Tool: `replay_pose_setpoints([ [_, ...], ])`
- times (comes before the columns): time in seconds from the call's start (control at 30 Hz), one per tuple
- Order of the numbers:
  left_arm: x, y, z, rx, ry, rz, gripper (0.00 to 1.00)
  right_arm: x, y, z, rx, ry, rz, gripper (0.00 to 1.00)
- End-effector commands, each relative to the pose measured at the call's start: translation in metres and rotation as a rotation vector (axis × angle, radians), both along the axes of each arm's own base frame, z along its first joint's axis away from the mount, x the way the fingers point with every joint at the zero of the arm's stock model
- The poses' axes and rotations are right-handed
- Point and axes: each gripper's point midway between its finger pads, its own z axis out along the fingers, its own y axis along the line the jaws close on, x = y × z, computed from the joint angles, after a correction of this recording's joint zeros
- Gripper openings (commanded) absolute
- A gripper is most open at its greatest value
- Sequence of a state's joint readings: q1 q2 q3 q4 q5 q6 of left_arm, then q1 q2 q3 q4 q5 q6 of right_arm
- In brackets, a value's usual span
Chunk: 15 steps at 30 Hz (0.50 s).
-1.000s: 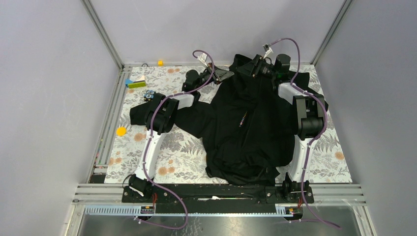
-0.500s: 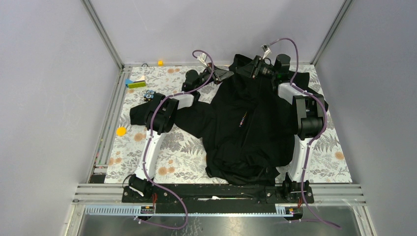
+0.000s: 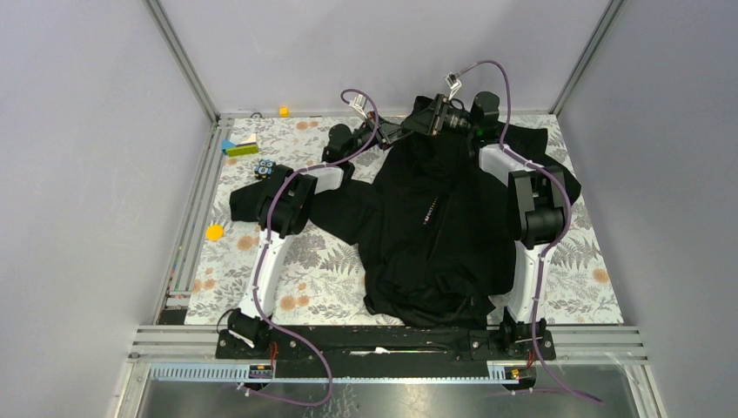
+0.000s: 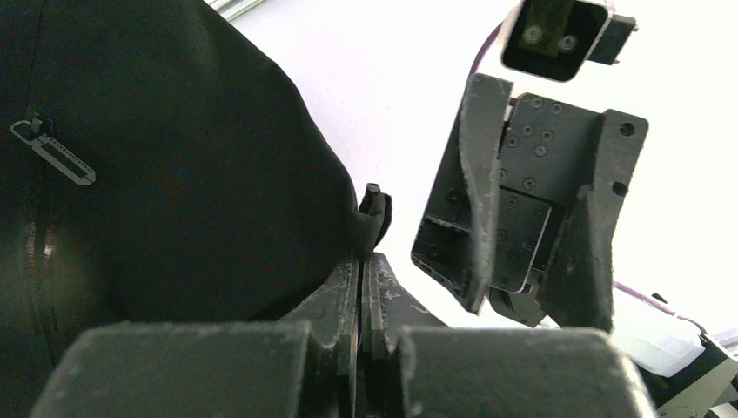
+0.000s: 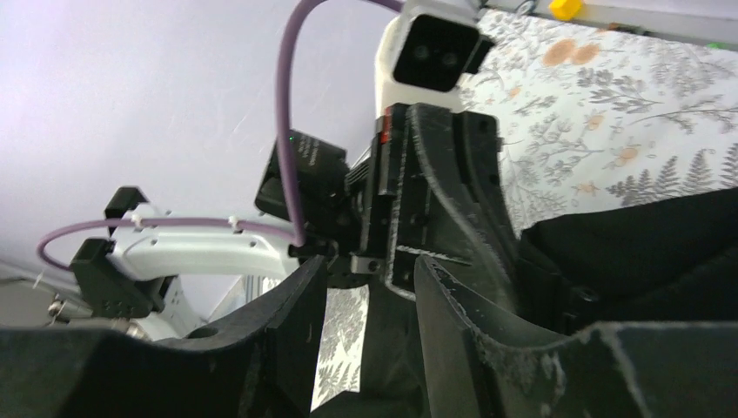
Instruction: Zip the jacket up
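Note:
The black jacket (image 3: 435,218) lies spread on the table, collar at the far end, with tiny coloured marks (image 3: 428,212) at mid-chest. My left gripper (image 3: 398,132) is shut on the jacket's collar edge; in the left wrist view the fingers (image 4: 361,261) pinch black fabric (image 4: 174,174), and a zipper pull (image 4: 54,154) shows at the left. My right gripper (image 3: 424,120) hovers close beside it over the collar. In the right wrist view its fingers (image 5: 370,270) stand open and empty, facing the left gripper (image 5: 435,200), with the jacket (image 5: 644,252) to the right.
A yellow disc (image 3: 214,232), a green block (image 3: 239,149), a small yellow cube (image 3: 284,111) and a dark item with blue circles (image 3: 265,167) lie on the left of the floral cloth. Metal frame rails (image 3: 187,218) and grey walls border the table.
My right gripper has moved left along the collar, closer to the left gripper. The left gripper has kept its hold and place.

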<state>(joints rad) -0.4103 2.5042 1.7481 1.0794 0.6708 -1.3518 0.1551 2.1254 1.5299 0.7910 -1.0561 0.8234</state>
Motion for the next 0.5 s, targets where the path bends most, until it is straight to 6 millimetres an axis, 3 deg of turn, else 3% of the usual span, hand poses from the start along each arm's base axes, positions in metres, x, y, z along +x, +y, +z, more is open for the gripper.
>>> replay_pose_setpoints([
  [0.0,-0.006,0.003,0.03,-0.047,-0.113,-0.026,0.0,0.012,-0.018,0.032,-0.051,-0.065,-0.125,0.49],
  [0.1,-0.006,0.004,0.032,-0.05,-0.117,-0.029,0.0,0.015,-0.04,0.036,-0.091,-0.08,-0.227,0.54],
  [0.23,-0.009,0.004,0.034,-0.062,-0.131,-0.042,0.0,0.025,-0.068,0.019,-0.104,-0.042,-0.294,0.57],
  [0.37,-0.011,0.003,0.036,-0.078,-0.142,-0.061,0.0,0.029,-0.07,0.002,-0.1,-0.028,-0.265,0.56],
  [0.47,-0.013,0.002,0.036,-0.08,-0.146,-0.07,0.0,0.032,-0.066,0.002,-0.032,-0.012,-0.246,0.54],
])
